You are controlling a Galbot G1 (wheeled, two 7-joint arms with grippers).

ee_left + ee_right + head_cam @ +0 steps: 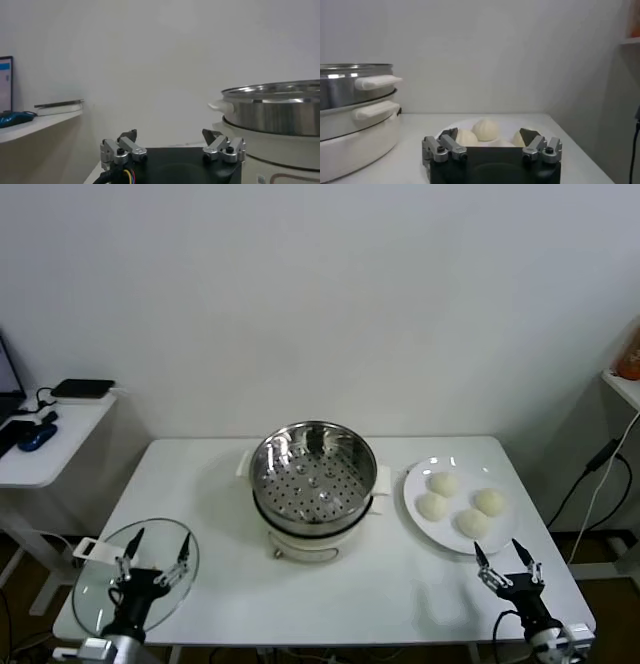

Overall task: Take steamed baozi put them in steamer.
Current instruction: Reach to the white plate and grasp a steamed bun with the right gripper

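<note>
- Steamer point(314, 476) standing at the middle of the white worktop point(220, 474) — shiny perforated steel basket on a cream-white pot base, basket holding nothing.
- Side handle of the steamer point(377, 81) plain in the right wrist view, a second cream handle just under it on the base.
- Flat white plate point(420, 484) just to the right of the steamer, apart from it, not touching.
- Four steamed baozi point(460, 504) lying on that plate in a loose cluster — round, smooth, cream-white, close together; none inside the steamer.
- In the right wrist view, all four baozi point(486, 129) showing beyond the fingers, low on the plate, right of the steamer.
- Right gripper point(508, 569) hovering near the front edge of the worktop, in front of the plate and to the right of the steamer; fingers spread apart, grasping nothing, clear of the baozi.
- Left gripper point(153, 557) hanging to the front left of the steamer, over the round clear glass lid point(100, 584) lying at the front left corner of the worktop; fingers spread wide, nothing between them.
- In the left wrist view, same left gripper point(172, 145) released, steamer rim point(272, 92) rising beside it.
- Small side desk point(50, 439) well to the left of the steamer, carrying a few dark items.
</note>
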